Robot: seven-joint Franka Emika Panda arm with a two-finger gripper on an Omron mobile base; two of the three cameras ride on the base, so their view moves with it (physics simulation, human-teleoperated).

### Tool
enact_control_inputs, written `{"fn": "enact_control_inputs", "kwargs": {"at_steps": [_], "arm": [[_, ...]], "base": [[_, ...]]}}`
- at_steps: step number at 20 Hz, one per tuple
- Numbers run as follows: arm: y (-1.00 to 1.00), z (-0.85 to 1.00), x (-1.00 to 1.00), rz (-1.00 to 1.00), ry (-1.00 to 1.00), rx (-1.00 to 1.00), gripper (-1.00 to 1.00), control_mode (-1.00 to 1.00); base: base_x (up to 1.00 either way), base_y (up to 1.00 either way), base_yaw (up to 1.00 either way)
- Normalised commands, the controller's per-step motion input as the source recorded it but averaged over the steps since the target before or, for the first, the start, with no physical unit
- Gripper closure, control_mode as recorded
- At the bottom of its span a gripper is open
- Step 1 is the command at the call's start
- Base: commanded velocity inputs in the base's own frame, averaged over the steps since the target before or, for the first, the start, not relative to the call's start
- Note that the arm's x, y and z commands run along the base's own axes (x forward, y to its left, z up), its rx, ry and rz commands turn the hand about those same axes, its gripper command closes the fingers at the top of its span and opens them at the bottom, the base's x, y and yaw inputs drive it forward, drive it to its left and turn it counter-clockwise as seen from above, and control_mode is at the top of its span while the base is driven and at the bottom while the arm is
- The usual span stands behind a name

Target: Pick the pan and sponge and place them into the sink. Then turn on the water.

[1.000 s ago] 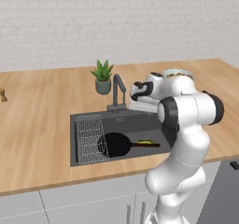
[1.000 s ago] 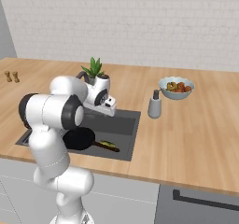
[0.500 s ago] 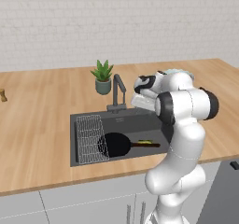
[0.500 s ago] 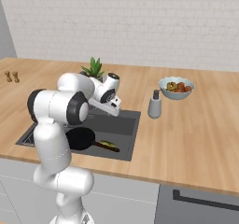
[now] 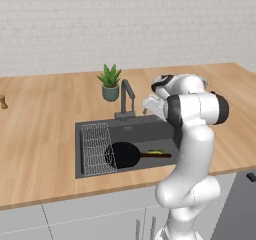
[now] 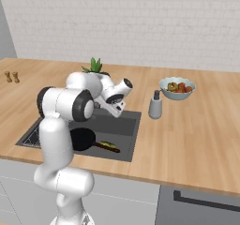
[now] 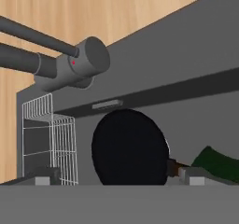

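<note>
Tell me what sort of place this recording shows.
A simulated home kitchen, most likely: a wooden counter with a recessed dark sink and tap, a pan lying in the basin, and a bowl of food nearby.

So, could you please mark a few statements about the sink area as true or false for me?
1. The pan lies in the sink. True.
2. The sponge sits on the counter. False: it is in the sink beside the pan's handle.
3. Water runs from the tap. False: no stream shows.
4. The gripper is open and empty. True.
5. A bowl of food stands on the counter. True.
</note>
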Motion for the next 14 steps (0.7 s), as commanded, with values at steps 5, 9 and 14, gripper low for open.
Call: {"fn": "enact_control_inputs", "kwargs": {"at_steps": [5,9,14], "arm": [[-0.01,0.00,0.11,0.00,0.00,0.04,-1.00,-1.00],[0.04,0.00,0.00,0.00,-0.02,0.02,-1.00,-1.00],[0.42,0.00,0.07,0.00,-0.08,0.07,-1.00,-1.00]], "base": [[0.00,0.00,0.00],[0.00,0.00,0.00],[0.00,0.00,0.00]]}}
